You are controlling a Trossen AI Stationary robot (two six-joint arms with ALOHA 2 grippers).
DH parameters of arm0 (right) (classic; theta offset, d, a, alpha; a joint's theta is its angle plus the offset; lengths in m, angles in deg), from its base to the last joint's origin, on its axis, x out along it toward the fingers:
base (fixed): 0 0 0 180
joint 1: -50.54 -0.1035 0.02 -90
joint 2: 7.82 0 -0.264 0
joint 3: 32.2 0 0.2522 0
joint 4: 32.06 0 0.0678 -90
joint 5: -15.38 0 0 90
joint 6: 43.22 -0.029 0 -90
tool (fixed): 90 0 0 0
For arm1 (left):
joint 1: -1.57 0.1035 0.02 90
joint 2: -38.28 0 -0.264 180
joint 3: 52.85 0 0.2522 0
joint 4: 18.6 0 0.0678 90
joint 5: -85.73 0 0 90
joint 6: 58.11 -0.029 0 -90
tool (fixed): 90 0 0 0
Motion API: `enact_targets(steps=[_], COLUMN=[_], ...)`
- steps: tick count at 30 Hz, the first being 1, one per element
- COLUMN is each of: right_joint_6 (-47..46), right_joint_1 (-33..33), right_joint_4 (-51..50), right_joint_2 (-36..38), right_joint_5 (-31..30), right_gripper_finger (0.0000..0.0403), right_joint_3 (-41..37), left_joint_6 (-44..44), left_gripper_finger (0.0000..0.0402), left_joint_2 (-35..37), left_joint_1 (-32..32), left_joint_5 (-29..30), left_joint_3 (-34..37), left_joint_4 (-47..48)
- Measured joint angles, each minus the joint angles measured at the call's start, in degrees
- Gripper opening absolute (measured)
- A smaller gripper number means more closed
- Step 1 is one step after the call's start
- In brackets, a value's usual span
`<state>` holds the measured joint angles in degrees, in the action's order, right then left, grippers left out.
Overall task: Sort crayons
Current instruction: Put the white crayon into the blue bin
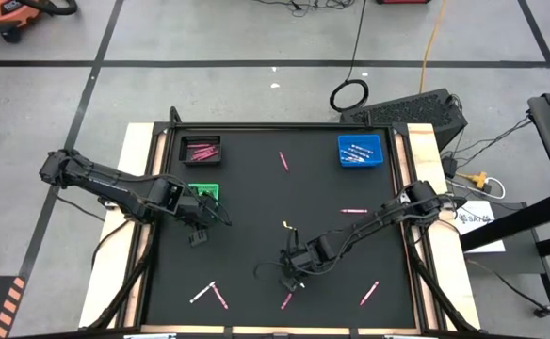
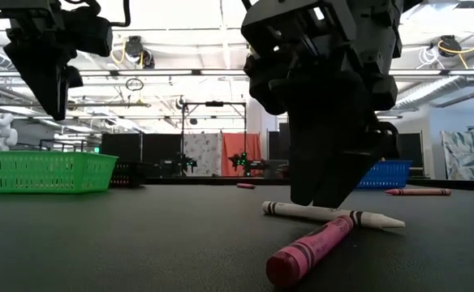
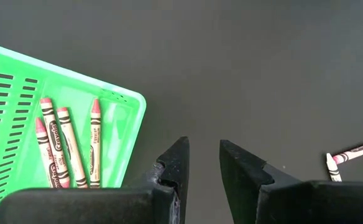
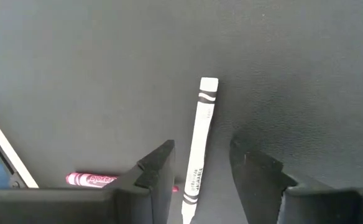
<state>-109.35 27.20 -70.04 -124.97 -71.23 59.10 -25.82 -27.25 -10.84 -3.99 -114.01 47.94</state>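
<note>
Right gripper: the right gripper hangs low over the front middle of the tabletop, fingers spread wide with a white crayon lying on the surface in the gap between them; no finger touches it in the wrist view.
Right arm pose: stretched from the right edge toward the front centre, wrist bent down.
Left gripper: the left gripper hovers above the mat just in front of the green tray, fingers parted with a plain gap and nothing between them.
Left arm pose: reaches in from the left edge, elbow outside the tabletop.
Crayons, sorted: pale crayons lie in the green tray, pink ones in the black tray at the back left, and some in the blue tray at the back right.
Crayons, loose: pink crayons lie scattered along the front edge, one at the back middle and one at mid right; a pink crayon lies just in front of the white one, ends meeting.
Hard to make out: the right gripper's bulk blocks part of the white crayon in the low view; the colours in the blue tray are too small to tell.
Materials: matte black mat, slotted plastic trays, paper-wrapped wax sticks with black bands.
</note>
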Motion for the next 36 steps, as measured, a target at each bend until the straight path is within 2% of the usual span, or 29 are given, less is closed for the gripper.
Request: enact_targets(steps=[8,27,36], right_joint_6=[-0.79,2.25,3.72], right_joint_1=[0.00,-0.02,-0.02], right_joint_4=[-0.85,-5.86,-5.97], right_joint_2=[-1.56,-1.83,-1.83], right_joint_5=[0.76,-0.78,-0.67], right_gripper_finger=[0.0133,0.0017,0.0005], right_joint_3=[-0.04,3.34,3.39], left_joint_6=[-0.04,-0.15,-0.15], left_gripper_finger=[0.0087,0.0087,0.0087], left_joint_2=[-0.02,-0.02,-0.02], left_joint_1=[0.00,0.00,0.00], left_joint_5=[-0.01,0.25,0.25], left_joint_3=[0.00,0.00,0.00], left_joint_4=[0.02,0.02,0.04])
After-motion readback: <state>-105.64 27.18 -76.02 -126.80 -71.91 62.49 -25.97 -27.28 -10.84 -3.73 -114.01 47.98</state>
